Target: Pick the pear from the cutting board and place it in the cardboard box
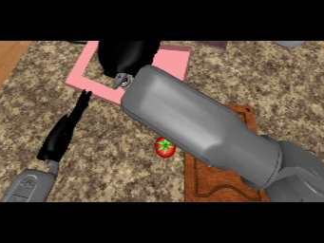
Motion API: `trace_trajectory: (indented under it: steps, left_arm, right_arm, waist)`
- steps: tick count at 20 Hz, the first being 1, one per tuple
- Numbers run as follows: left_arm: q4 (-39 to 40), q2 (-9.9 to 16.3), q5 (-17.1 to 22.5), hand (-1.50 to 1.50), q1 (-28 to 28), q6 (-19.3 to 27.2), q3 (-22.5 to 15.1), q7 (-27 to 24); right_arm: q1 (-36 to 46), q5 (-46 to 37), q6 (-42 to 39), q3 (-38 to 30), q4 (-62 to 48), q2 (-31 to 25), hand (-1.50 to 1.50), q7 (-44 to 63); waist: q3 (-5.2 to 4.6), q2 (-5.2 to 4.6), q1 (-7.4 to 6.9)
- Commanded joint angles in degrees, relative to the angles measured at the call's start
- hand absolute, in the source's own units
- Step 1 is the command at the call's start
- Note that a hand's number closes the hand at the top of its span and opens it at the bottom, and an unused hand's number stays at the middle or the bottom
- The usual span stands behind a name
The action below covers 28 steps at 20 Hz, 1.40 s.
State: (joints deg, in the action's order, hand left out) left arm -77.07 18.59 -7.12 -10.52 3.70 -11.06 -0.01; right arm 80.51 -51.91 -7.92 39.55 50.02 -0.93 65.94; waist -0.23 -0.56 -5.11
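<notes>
We cannot see the pear or whether our right hand [128,56], over the box [175,59], holds it; pears bruise, so we'd cup its belly.

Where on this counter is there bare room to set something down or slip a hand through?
Bare counter lies right of the pink box, above the cutting board. Another free patch sits left of the tomato, beside the left hand. It is crowded over the box, where the right hand and its forearm cross.
</notes>
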Motion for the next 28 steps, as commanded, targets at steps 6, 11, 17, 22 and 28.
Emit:
trace_trajectory:
  steps: [6, 11, 17, 22, 28]
  left_arm:
    - [1.05, 0.23, 0.02, 0.0, -0.3, 0.3, 1.56, -0.98]
    - [0.2, -0.62, 0.35, 0.0, -0.44, -0.35, 1.52, -0.13]
    - [1.59, -0.76, -0.68, 0.0, -0.56, 0.25, 1.44, -2.05]
    - [0.99, 0.46, -0.11, 0.0, -0.76, -0.49, 2.85, -1.38]
    - [0.94, -0.16, -1.01, 0.0, 1.11, 0.54, 2.73, -1.88]
  right_arm:
    - [-4.95, 11.39, 2.86, -8.13, -8.48, 0.89, -1.5, 6.87]
    - [-5.79, 15.32, 12.6, -5.47, -13.14, 0.9, -1.5, -4.06]
    - [-7.87, 13.68, 32.93, -8.4, -8.23, 0.91, -1.5, -12.39]
    - [-10.86, 17.77, 44.29, -10.82, -6.74, 0.92, -1.5, -16.34]
    - [-12.83, 20.06, 56.53, -17.14, -7.91, 0.92, -1.5, -23.38]
  waist:
    - [0.12, -0.17, 1.87]
    - [0.13, -0.51, 0.56]
    - [0.21, -0.79, 0.93]
    - [0.22, -0.33, 1.62]
    - [0.26, -0.16, 2.83]
